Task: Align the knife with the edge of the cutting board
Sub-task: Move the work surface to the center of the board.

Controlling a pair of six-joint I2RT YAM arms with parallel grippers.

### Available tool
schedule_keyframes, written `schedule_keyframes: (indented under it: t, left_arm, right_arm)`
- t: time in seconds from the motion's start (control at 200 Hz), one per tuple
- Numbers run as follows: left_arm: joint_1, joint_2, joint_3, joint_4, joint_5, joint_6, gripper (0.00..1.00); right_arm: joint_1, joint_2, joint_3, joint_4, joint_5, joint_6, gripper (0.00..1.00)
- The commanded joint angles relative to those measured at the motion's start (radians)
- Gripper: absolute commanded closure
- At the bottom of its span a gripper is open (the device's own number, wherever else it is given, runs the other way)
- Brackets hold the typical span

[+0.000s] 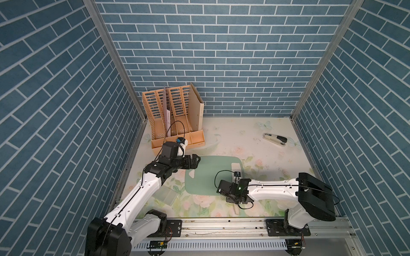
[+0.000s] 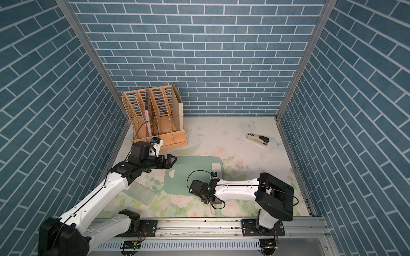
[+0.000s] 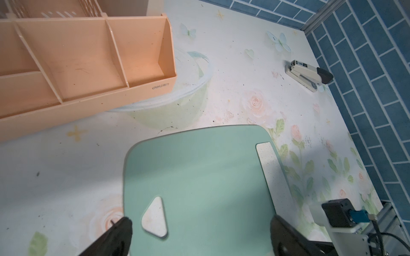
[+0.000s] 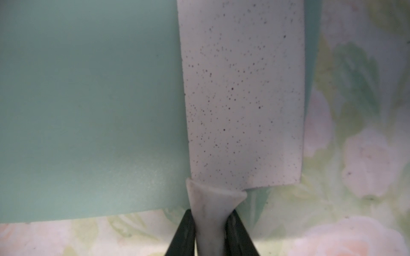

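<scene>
The pale-green cutting board [image 1: 206,177] [image 2: 188,170] lies flat mid-table, its triangular hole [image 3: 155,218] toward the left. The knife's speckled whitish blade [image 1: 236,166] [image 2: 217,166] [image 3: 269,164] [image 4: 244,99] lies along the board's right side, nearly parallel to that edge. In the right wrist view a thin green strip shows beside the blade. The cream handle [image 4: 210,212] sticks out past the board's near edge. My right gripper [image 1: 237,200] [image 2: 211,200] [image 4: 210,219] is shut on the handle. Over the board's far-left part, my left gripper [image 1: 196,160] [image 2: 170,160] [image 3: 199,221] stands open and holds nothing.
An orange file organizer [image 1: 175,119] [image 3: 88,66] stands at the back left. A stapler [image 1: 275,139] [image 3: 308,74] lies at the back right. A translucent greenish piece [image 1: 166,196] rests under my left arm. Brick walls enclose three sides.
</scene>
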Motion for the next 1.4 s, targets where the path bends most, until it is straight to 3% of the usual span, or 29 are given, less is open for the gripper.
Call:
schedule_keyframes:
  t: [0.0,1.395]
  left_arm:
    - [-0.014,0.010,-0.010,0.015,0.042,0.018,0.00]
    - [-0.023,0.026,0.000,-0.007,-0.038,0.007,0.00]
  right_arm:
    - [0.008,0.016,-0.025,-0.031,-0.018,0.043,1.00]
    - [0.039,-0.017,-0.058,-0.064,-0.033,0.087,1.00]
